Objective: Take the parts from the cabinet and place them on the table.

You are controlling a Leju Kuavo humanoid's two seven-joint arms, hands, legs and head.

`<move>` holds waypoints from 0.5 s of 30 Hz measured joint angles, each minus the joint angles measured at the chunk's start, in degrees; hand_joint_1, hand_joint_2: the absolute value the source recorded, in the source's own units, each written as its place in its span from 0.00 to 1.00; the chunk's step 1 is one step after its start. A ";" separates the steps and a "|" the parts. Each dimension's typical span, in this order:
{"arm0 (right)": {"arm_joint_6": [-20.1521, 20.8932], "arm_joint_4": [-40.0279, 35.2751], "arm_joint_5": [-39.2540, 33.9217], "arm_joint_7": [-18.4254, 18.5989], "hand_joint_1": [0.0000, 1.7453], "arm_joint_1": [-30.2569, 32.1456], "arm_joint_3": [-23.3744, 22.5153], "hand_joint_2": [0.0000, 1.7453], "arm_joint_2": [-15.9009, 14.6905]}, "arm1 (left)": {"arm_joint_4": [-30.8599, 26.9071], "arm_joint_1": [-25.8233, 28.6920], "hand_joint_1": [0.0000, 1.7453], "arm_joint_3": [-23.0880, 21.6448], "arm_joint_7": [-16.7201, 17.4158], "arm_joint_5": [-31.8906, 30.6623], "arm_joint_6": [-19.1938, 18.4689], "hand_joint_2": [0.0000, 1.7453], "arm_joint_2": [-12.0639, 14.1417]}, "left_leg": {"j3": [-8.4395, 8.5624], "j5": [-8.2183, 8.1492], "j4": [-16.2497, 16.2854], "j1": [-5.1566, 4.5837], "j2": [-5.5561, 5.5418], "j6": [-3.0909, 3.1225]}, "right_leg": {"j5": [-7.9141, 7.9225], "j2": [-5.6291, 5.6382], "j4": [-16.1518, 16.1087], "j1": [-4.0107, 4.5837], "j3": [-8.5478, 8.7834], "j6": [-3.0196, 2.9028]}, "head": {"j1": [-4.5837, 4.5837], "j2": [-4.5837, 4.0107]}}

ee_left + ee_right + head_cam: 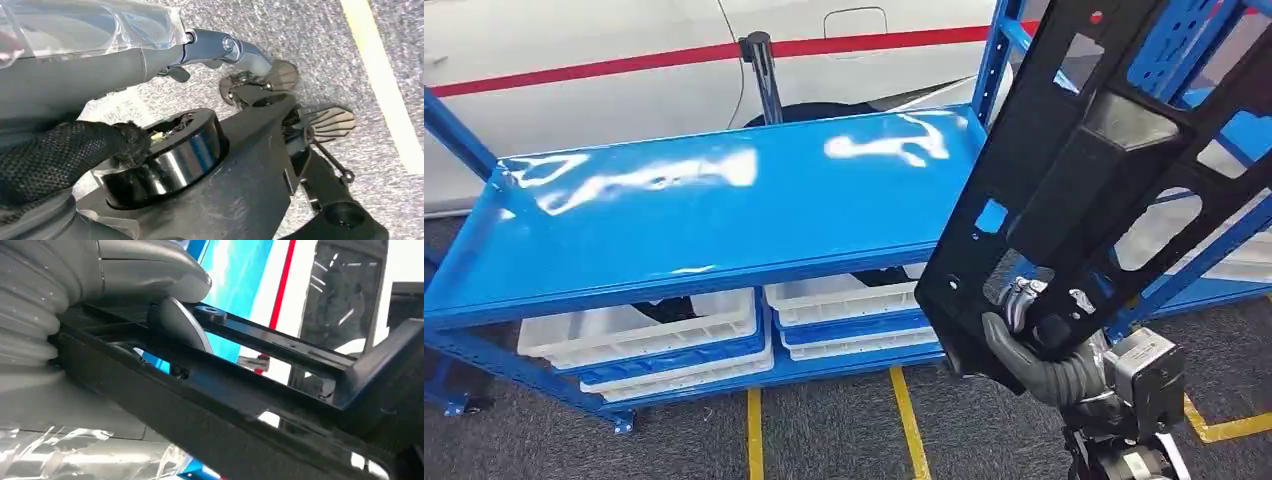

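Note:
My right hand [1044, 350] grips the lower edge of a large black plastic frame part [1084, 180] with cut-out openings. It holds the part upright and tilted, to the right of the blue shelf table [724, 200] and overlapping that table's right end. In the right wrist view the grey thumb [150, 275] lies over the part's rim [225, 405]. My left hand [60, 155] hangs above the grey floor, thumb and dark finger apart, with nothing in it.
The blue table's glossy top is bare. White bins [654, 330] sit on its lower shelf. A blue rack [1214, 40] stands behind the held part. Behind the table is a white car with a red stripe [574, 70]. Yellow lines [909, 420] cross the grey carpet.

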 joint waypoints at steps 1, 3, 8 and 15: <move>0.00 0.00 0.02 0.00 1.00 -0.07 0.00 1.00 -0.09 | 0.00 0.04 0.00 0.00 -0.02 0.00 0.02 1.00 -0.02 | -0.43 0.35 0.21 -0.09 0.06 0.26 | 0.66 0.03 -0.18 -0.04 -0.11 0.43 | -0.06 0.00; 0.00 0.00 0.04 0.00 1.00 -0.05 0.02 1.00 -0.15 | 0.00 -0.06 0.00 0.00 0.00 -0.04 0.02 1.00 -0.15 | -1.57 2.22 -0.43 0.39 0.44 0.95 | -1.16 0.21 0.83 -0.09 -1.19 0.91 | -0.13 0.00; 0.04 0.00 -0.20 -0.13 1.00 0.06 0.07 1.00 -0.44 | 0.00 0.02 0.00 0.00 -0.02 -0.02 0.33 1.00 -0.22 | -6.05 5.76 -0.19 0.18 1.00 1.75 | -12.70 -0.05 20.19 -0.13 -4.88 1.58 | 0.20 0.00; 0.22 0.00 -0.57 -0.61 1.00 -0.20 0.07 1.00 -0.46 | 0.00 -0.27 0.00 0.02 -0.02 -0.02 0.39 1.00 -0.28 | -10.98 8.81 2.57 -0.26 1.26 0.19 | -10.00 -0.38 -0.47 0.01 10.82 1.01 | 0.07 0.00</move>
